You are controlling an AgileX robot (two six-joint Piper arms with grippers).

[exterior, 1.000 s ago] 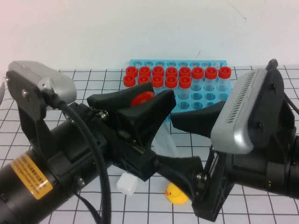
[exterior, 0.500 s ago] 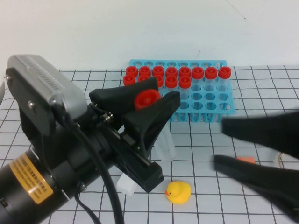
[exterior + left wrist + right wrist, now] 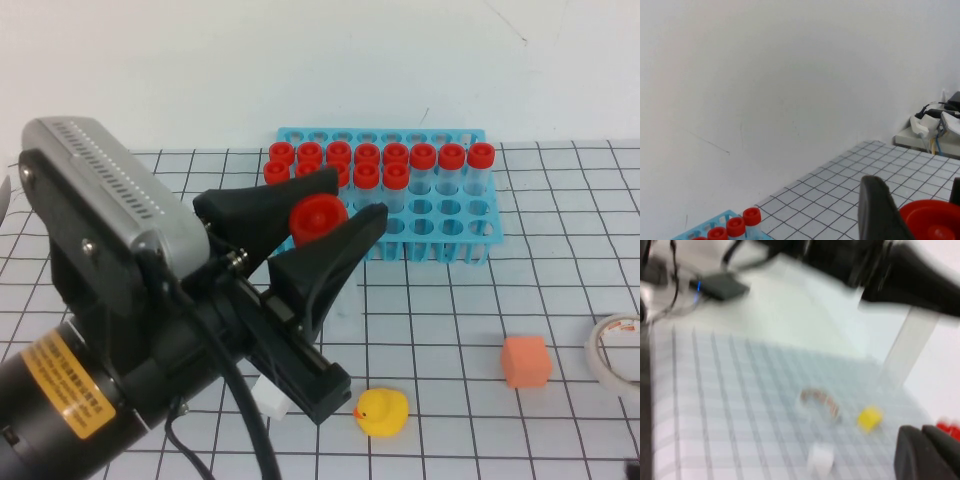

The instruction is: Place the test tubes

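My left gripper [image 3: 335,205] fills the left half of the high view and is shut on a red-capped test tube [image 3: 318,218], raised in front of the blue rack [image 3: 440,243]. The tube's clear body hangs down below the fingers. The rack's back rows hold several red-capped tubes [image 3: 424,157]. The left wrist view shows the cap [image 3: 932,222] beside one black finger [image 3: 879,207], with the rack corner [image 3: 707,229] farther off. My right gripper [image 3: 917,435] is out of the high view. Its own view shows it shut and empty, with the held tube [image 3: 907,347] across from it.
A yellow duck [image 3: 381,411] and a white cube [image 3: 270,403] lie on the grid mat near my left arm. An orange cube [image 3: 526,361] sits to the right, and a tape roll [image 3: 618,343] lies at the right edge.
The right arm has pulled away to the right, out of the high view, and its jaws have gone from open to shut. The left gripper keeps the tube, barely shifted.
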